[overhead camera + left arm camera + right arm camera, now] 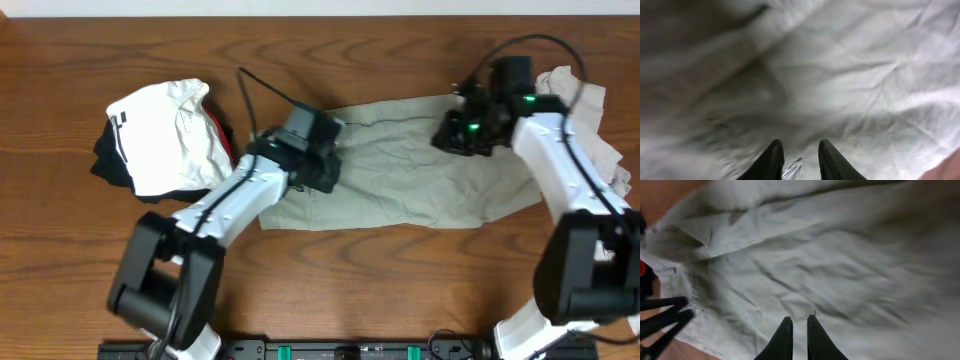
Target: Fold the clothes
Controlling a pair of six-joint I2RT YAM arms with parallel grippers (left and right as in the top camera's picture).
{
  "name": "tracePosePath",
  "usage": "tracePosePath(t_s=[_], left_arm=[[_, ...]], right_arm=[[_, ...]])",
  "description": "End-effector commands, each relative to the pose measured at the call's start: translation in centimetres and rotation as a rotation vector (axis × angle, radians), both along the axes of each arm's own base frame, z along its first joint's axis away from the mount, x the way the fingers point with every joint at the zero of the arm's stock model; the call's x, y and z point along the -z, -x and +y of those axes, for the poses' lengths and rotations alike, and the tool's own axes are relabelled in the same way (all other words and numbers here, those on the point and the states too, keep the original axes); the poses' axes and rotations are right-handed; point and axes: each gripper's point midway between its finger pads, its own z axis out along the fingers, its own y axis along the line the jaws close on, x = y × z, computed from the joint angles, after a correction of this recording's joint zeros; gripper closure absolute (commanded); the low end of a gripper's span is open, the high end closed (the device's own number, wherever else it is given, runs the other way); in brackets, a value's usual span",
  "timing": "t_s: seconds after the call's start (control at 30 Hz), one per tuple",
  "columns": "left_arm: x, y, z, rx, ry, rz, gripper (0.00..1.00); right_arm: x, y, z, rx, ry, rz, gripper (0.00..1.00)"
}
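The pale green garment [420, 170] lies on the table [60, 290] already folded over lengthwise, while a white-and-dark heap [160, 140] to its left and a crumpled pale heap [590, 115] to its right wait untouched, so the task looks partly done. Over the garment's left end, the left gripper [800, 160] has its jaws slightly parted; whether they pinch cloth I cannot tell. Over its right end, the right gripper [799, 335] has its jaws almost together, apparently empty.

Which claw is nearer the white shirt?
Left. The left claw is at the grey cloth's end just right of the white shirt; the right claw is over its far end.
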Motion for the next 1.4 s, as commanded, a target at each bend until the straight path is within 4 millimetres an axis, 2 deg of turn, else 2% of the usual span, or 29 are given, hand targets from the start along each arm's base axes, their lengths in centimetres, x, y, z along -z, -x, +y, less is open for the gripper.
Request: tracePosePath(t_s=[0.0,0.1,0.17,0.23,0.33,0.4,0.57,0.63,0.77,0.83,0.93,1.0,1.07,1.17,1.2,1.27,1.37], left_arm=[[2.4,-0.4,0.9,-0.004,-0.069,0.022,0.75],[3.9,-0.4,1.6,-0.022,-0.100,0.050,0.75],[4.5,-0.2,1.9,-0.025,-0.113,0.064,0.75],[5.0,-0.2,2.5,-0.036,-0.146,0.070,0.75],[5.4,0.0,3.4,-0.048,-0.191,0.074,0.75],[5.5,0.0,3.7,-0.051,-0.208,0.074,0.75],[5.5,0.1,4.0,-0.055,-0.220,0.077,0.75],[5.5,0.2,4.0,-0.055,-0.222,0.081,0.75],[5.5,0.2,4.1,-0.055,-0.223,0.083,0.75],[5.3,0.1,4.0,-0.057,-0.220,0.079,0.74],[3.8,-0.1,3.9,-0.099,-0.206,0.086,0.65],[1.8,-0.3,3.8,-0.142,-0.187,0.085,0.55],[-0.7,-0.4,3.7,-0.184,-0.165,0.080,0.36],[-4.6,-0.5,3.7,-0.237,-0.113,0.039,0.32],[-5.9,-0.4,3.7,-0.257,-0.090,0.021,0.26],[-7.9,-0.1,3.9,-0.295,-0.054,0.001,0.19],[-10.0,0.5,4.2,-0.314,-0.027,-0.022,0.18]], right_arm=[[3.4,0.9,1.7,-0.011,0.052,0.092,0.91],[6.2,1.7,1.4,-0.007,0.150,0.157,0.92],[7.9,2.3,-0.2,0.011,0.249,0.202,0.92],[8.9,3.1,-3.3,0.067,0.389,0.252,0.93],[8.9,4.1,-8.5,0.137,0.585,0.296,0.94],[8.5,4.5,-11.3,0.201,0.638,0.323,0.94],[8.3,5.3,-16.4,0.341,0.619,0.373,0.88],[8.3,5.8,-18.7,0.407,0.607,0.394,0.88],[8.3,6.5,-22.0,0.532,0.563,0.419,0.88],[8.2,6.4,-22.2,0.566,0.472,0.425,0.88],[7.2,5.3,-20.6,0.528,0.264,0.393,0.88],[5.5,3.9,-19.1,0.478,0.105,0.321,0.87],[3.5,2.8,-18.2,0.458,-0.007,0.247,0.84],[-0.1,2.0,-17.3,0.452,-0.095,0.146,0.82],[-1.4,1.8,-17.0,0.442,-0.108,0.110,0.81],[-3.6,1.5,-16.0,0.401,-0.133,0.042,0.80],[-6.2,1.6,-13.6,0.295,-0.132,-0.037,0.79]])
